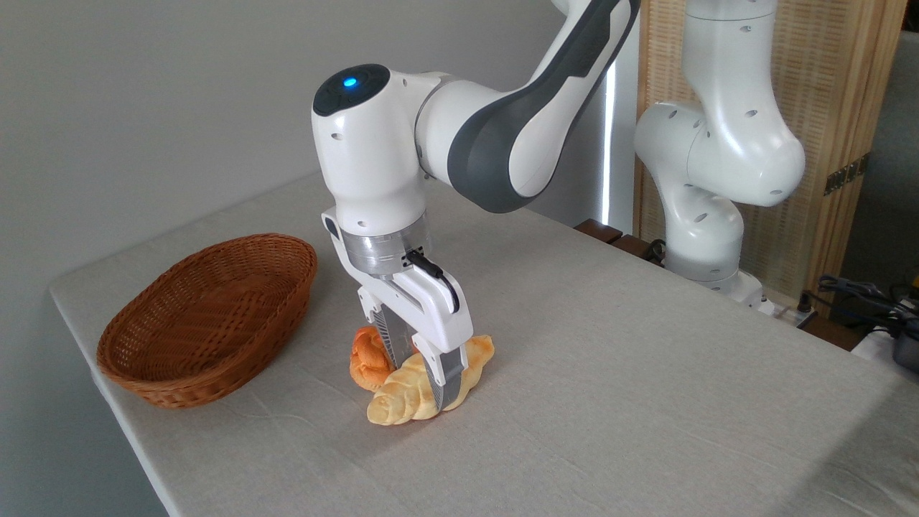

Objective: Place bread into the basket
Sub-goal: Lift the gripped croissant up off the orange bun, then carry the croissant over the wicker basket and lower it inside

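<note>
The bread (409, 395), a pale golden braided loaf with tapered ends, lies on the table (610, 373) a little right of the basket, its near end pointing toward the front left and its browner far end showing behind the gripper; the gripper (420, 370) reaches down from above and straddles the loaf at about its middle, one finger (449, 380) at the near side and the other finger going down behind it, so the jaws stand open around the bread while the loaf appears to rest on the cloth; just behind the loaf, on its left, sits a small round orange bun (367, 355), touching or nearly touching both the bread and the rear finger; the basket (208, 323), an oval reddish-brown wicker one, stands near the left edge of the table with nothing visible inside it, apart from the bread and the bun; the table is covered in a light grey cloth; the white and grey arm (488, 143) bends in from the upper right, a blue light glowing on its wrist joint, and its base (707, 237) stands at the far right edge of the table before a wooden slatted screen (826, 108)
</note>
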You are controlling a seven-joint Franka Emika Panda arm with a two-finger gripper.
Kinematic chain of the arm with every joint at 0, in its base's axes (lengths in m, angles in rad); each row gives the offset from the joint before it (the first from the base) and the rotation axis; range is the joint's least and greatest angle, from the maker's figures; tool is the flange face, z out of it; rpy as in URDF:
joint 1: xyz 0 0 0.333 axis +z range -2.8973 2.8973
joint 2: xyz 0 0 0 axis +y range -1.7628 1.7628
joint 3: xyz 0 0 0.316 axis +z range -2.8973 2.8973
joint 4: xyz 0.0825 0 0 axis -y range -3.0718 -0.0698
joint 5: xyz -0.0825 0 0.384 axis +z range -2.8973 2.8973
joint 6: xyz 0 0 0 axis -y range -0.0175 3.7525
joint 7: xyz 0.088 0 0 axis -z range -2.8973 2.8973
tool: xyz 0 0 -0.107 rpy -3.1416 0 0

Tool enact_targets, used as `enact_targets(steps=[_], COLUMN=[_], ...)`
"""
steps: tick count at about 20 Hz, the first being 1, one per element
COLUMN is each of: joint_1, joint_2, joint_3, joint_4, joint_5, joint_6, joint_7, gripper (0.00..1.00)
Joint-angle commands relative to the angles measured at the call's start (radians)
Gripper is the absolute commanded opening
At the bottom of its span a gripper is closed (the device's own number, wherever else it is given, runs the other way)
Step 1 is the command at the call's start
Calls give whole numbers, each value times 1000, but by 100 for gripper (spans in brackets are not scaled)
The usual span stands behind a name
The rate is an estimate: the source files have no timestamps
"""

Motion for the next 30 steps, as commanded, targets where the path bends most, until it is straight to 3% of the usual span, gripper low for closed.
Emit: enact_targets(steps=[1, 16, 20, 24, 30], joint_1=[-1, -1, -1, -1, -8], joint_2=[3, -1, -26, -32, -43], joint_3=[8, 9, 35, 35, 20], joint_4=[-6, -1, 52, 140, 170], joint_5=[-6, -6, -9, -10, -18], joint_6=[18, 9, -18, -80, -91], joint_7=[21, 21, 21, 7, -29], gripper=[42, 45, 45, 45, 48])
